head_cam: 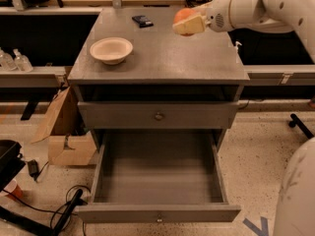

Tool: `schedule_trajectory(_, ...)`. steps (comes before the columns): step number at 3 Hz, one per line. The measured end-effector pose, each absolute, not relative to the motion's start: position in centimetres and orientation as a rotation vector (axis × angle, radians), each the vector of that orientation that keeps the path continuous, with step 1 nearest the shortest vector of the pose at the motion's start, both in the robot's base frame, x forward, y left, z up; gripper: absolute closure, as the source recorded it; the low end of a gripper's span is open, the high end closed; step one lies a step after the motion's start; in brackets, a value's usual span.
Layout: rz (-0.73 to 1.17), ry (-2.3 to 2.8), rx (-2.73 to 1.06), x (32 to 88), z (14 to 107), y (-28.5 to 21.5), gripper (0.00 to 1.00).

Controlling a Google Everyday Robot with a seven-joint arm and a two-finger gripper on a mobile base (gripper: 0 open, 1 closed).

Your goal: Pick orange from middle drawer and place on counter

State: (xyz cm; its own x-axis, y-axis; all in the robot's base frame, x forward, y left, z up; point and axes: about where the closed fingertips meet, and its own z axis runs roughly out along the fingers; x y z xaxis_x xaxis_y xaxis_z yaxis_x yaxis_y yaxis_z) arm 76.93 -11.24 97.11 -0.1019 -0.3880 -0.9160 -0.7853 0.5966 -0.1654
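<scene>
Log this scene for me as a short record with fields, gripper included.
gripper: over the counter's far right part, shut on the orange
orange: in the gripper, above the counter
middle drawer: pulled open, its floor bare
counter: holds a cream bowl at left, a small dark object at the back

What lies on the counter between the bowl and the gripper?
Only bare counter, in the camera view. The gripper, holding the orange, hangs above the counter's far side; the cream bowl sits nearer.
</scene>
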Motion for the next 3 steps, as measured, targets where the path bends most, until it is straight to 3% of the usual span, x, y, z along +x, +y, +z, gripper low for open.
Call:
schedule_trajectory(2,0.436,1.634,-0.902,81.8,87.3,-9.2,1.0)
schedule_trajectory(3,0.481,1.641,-0.913,81.6,82.6,-9.0,0.82)
